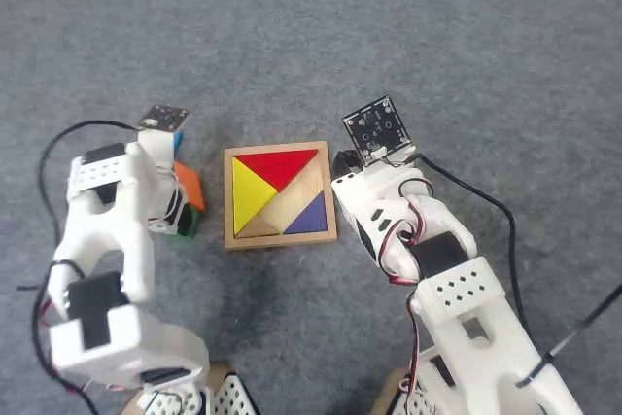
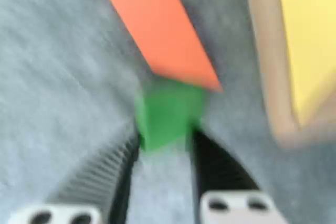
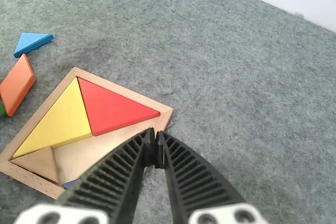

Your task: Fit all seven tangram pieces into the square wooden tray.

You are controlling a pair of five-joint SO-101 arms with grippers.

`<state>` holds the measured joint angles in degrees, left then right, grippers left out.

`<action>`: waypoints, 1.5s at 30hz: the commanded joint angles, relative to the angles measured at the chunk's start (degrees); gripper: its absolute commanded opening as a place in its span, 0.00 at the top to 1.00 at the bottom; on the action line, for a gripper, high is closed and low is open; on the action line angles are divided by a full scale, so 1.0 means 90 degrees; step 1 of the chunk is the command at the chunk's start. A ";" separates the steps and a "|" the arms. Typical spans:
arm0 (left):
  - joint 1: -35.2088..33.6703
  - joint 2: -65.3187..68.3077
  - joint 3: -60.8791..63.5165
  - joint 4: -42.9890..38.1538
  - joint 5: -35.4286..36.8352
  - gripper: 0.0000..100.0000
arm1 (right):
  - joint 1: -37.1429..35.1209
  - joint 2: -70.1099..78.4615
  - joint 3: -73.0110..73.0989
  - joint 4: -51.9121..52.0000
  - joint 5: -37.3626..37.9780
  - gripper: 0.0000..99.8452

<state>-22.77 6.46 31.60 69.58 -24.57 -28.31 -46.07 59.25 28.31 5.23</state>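
The square wooden tray (image 1: 231,238) holds a red triangle (image 1: 277,166), a yellow triangle (image 1: 250,195), a purple triangle (image 1: 311,217) and a small tan triangle (image 3: 39,162). Left of the tray lie an orange parallelogram (image 2: 157,30), a green piece (image 2: 168,114) and a blue triangle (image 3: 32,42). My left gripper (image 2: 164,142) has its fingers against both sides of the green piece, which touches the orange one's corner. My right gripper (image 3: 156,148) is shut with nothing in it, at the tray's right edge near the red triangle's tip.
Grey felt covers the whole table (image 1: 466,65). The left arm (image 1: 107,201) stands beside the loose pieces, and the right arm (image 1: 418,240) stands close to the tray's right side. Open felt lies behind the tray.
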 commanded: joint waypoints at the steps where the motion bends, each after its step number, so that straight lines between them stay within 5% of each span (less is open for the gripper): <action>1: 0.0010 -0.0059 -0.0054 0.0391 -0.0117 0.92 | 0.0044 -0.0249 -0.0068 -0.0083 0.0039 0.99; 10: 0.0068 -0.1661 0.0259 0.0479 -0.0391 0.88 | 0.0054 -0.0249 -0.0068 -0.0083 0.0049 0.99; 22: 0.0020 -0.1680 0.0239 0.0225 -0.0567 0.83 | 0.0054 -0.0249 -0.0068 -0.0073 0.0039 0.99; 30: -0.0215 -0.0703 0.0200 -0.0987 -0.1299 0.64 | 0.0063 -0.0259 -0.0068 -0.0073 0.0039 0.99; 34: -0.0332 0.0205 -0.0112 -0.1016 -0.1993 0.64 | 0.0083 -0.0259 -0.0068 -0.0073 0.0049 0.99; 41: -0.0645 0.0635 -0.0493 -0.0879 -0.1973 0.65 | 0.0083 -0.0259 -0.0068 -0.0083 0.0049 0.99; 45: -0.0615 0.0645 -0.0484 -0.0860 -0.1788 0.74 | 0.0063 -0.0259 -0.0068 -0.0083 0.0049 0.99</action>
<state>-27.34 12.18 28.88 61.58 -41.89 -28.31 -46.07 59.25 28.31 5.23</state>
